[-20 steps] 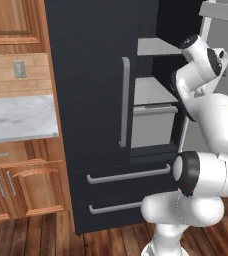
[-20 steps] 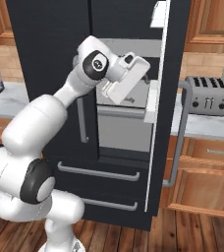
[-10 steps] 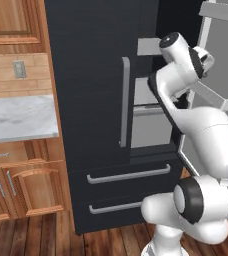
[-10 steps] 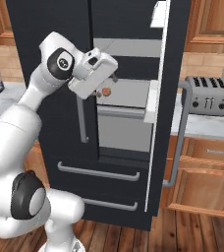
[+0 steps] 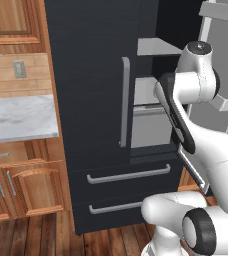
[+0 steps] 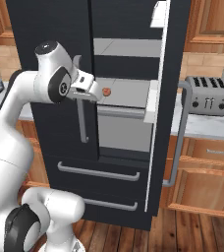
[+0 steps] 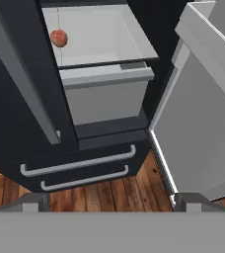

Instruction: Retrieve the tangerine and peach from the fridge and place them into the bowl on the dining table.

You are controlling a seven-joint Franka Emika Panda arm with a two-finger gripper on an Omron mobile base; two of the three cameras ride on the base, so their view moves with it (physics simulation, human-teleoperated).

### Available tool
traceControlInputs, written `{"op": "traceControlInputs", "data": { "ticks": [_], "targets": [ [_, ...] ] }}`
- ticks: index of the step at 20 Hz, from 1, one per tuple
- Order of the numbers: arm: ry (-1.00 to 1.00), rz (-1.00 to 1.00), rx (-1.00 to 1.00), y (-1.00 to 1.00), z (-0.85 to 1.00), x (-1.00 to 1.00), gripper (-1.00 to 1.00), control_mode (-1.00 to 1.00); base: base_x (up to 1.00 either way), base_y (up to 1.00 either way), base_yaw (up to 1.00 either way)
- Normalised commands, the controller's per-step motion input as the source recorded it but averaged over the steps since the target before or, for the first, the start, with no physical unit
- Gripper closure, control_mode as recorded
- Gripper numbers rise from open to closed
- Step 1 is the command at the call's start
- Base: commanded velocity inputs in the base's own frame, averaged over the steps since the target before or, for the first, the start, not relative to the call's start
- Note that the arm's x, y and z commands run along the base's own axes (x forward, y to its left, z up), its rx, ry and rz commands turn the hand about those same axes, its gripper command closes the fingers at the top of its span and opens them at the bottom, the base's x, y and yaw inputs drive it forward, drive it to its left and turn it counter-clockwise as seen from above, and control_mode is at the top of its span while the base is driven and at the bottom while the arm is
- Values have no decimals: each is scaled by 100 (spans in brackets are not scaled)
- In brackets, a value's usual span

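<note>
You have the fridge (image 6: 128, 29) ahead of you, tall and black, with its right door (image 6: 165, 113) swung open and its left door (image 5: 91, 100) closed, the long grey bar handle (image 5: 124, 102) running down that door's inner edge. Two drawers (image 5: 128, 175) with grey pulls sit below, above the wooden floor (image 7: 99, 190). To the fridge's left a wall counter with a marble top (image 5: 18, 117) stands over wooden cabinets; to its right another counter carries a silver toaster (image 6: 208, 95). Inside the open half you see light grey shelves (image 6: 128, 93) and a pale bin (image 7: 104, 101) beneath them. The arm reaches up in front of the closed door, and the tool (image 6: 87, 87) hangs just before the opening at shelf height, released, its jaws wide apart and holding nothing. On the middle shelf, towards the left side, lies one small round reddish-orange fruit (image 7: 58, 38), apart from the tool; it's probably the peach, though it is too small to be sure.
</note>
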Motion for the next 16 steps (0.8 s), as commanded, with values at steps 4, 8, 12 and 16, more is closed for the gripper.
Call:
{"op": "traceControlInputs", "data": {
  "ticks": [4,8,12,16],
  "targets": [
    [-42,0,27,49,-31,-16,-100,-100,0,0,0],
    [-22,0,5,58,-9,1,-100,-100,0,0,0],
    [-1,1,-6,49,1,21,-100,-100,0,0,0],
    [0,2,-10,54,0,35,-100,-100,0,0,0]
  ]
}}
